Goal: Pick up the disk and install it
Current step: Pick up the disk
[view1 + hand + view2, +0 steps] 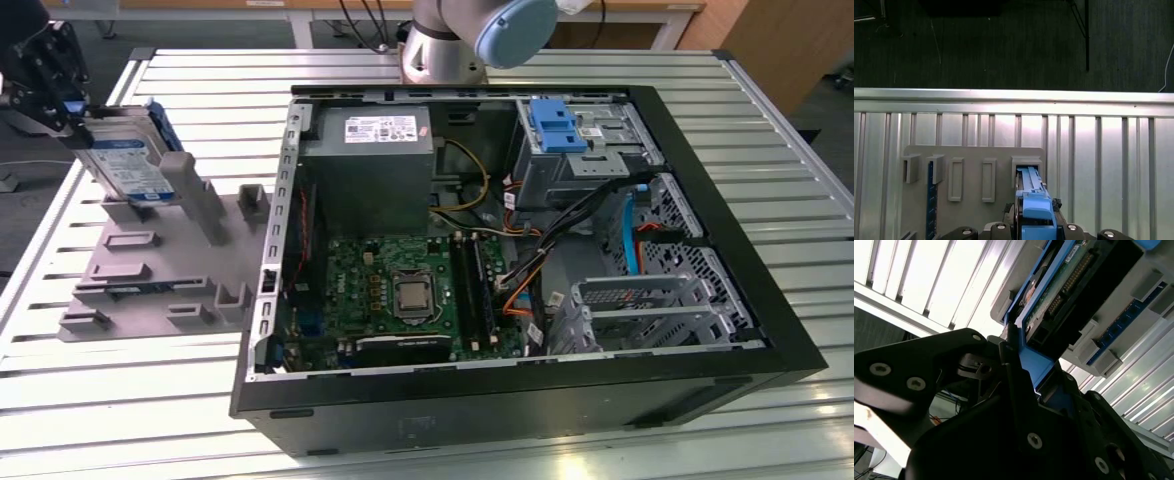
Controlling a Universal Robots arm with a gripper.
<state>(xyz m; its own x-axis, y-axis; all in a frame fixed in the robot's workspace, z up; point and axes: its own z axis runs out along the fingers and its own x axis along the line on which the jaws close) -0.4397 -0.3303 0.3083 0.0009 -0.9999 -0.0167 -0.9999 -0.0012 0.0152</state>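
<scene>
The disk [128, 165], a silver drive with a white-and-blue label in a blue carrier frame, stands on edge in a slot at the far end of the grey holder [147, 270], at the exterior view's left. My black gripper [60, 95] is at the disk's upper end. The second wrist view has the dark fingers [1014, 380] closed against the blue frame, with the disk's [1064, 285] green circuit side beyond. In the first wrist view the blue frame of the disk [1030, 192] runs from my gripper [1034, 227] into the holder's [974, 155] slot.
An open black computer case [534, 405] lies on the slatted metal table [174, 420]. Inside it are a grey power supply box [367, 150], a green motherboard [400, 290], a blue latch bracket [558, 125], cables and a metal drive cage [641, 310]. The arm's base [447, 50] is behind.
</scene>
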